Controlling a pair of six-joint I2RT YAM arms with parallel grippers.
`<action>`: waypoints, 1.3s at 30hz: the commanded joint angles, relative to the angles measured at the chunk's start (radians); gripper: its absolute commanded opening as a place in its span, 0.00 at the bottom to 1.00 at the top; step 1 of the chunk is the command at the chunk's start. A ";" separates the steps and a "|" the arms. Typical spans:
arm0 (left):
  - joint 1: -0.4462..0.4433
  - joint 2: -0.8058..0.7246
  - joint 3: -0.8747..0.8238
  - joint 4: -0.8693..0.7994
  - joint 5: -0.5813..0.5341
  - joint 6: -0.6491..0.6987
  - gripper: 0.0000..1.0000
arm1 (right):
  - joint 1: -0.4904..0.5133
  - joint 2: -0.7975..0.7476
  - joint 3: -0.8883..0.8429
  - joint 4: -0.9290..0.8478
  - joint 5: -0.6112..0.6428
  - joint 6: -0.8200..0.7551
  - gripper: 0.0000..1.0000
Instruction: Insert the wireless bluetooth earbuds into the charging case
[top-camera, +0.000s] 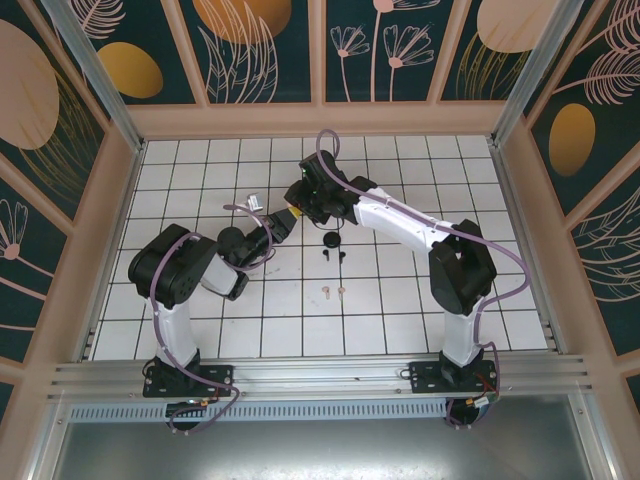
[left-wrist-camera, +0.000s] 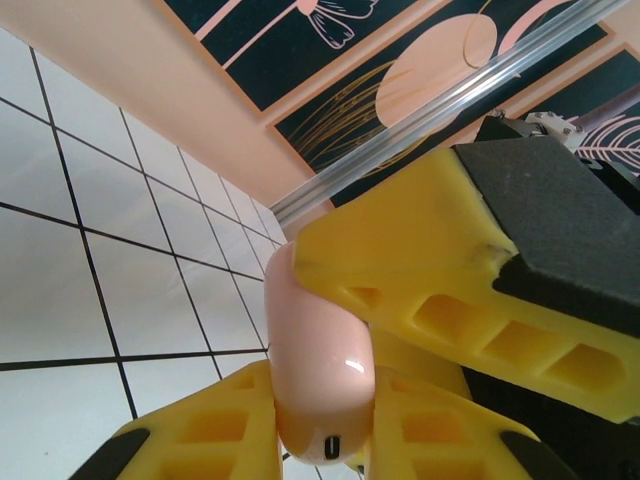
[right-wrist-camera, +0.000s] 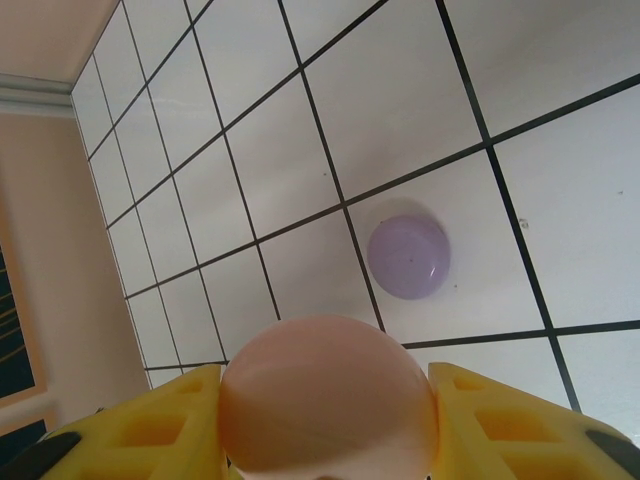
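Left pincer (left-wrist-camera: 322, 425) and right pincer (right-wrist-camera: 330, 425) both clenched on the pink case (left-wrist-camera: 318, 360).
Case sits between my fingers; pink earbuds (top-camera: 327, 292) lie on tiles well apart from it, toward my bases, black earbuds (top-camera: 325, 256) nearer.

White tiled floor (top-camera: 400, 310), dark grout. Teal floral wall panels (top-camera: 260, 50) far, left and right. Aluminium rail (top-camera: 320, 375) near.

You have nothing to read here. The pink charging case (left-wrist-camera: 320, 380), held between the left gripper's (left-wrist-camera: 320, 435) fingers, carries only a small dark oval mark and no lettering. The wall panels (top-camera: 260, 50) beyond the tool show drawn leaves and flowers, not words.
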 joint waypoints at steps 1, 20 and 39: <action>0.002 0.007 0.018 0.206 -0.061 -0.003 0.17 | 0.012 -0.008 0.014 0.024 -0.035 0.015 0.37; -0.001 0.002 0.010 0.206 -0.061 -0.023 0.00 | -0.043 -0.095 -0.024 0.054 -0.003 -0.004 0.66; 0.000 -0.086 0.175 -0.293 0.361 0.128 0.00 | -0.271 -0.435 -0.437 0.350 -0.245 -0.570 0.69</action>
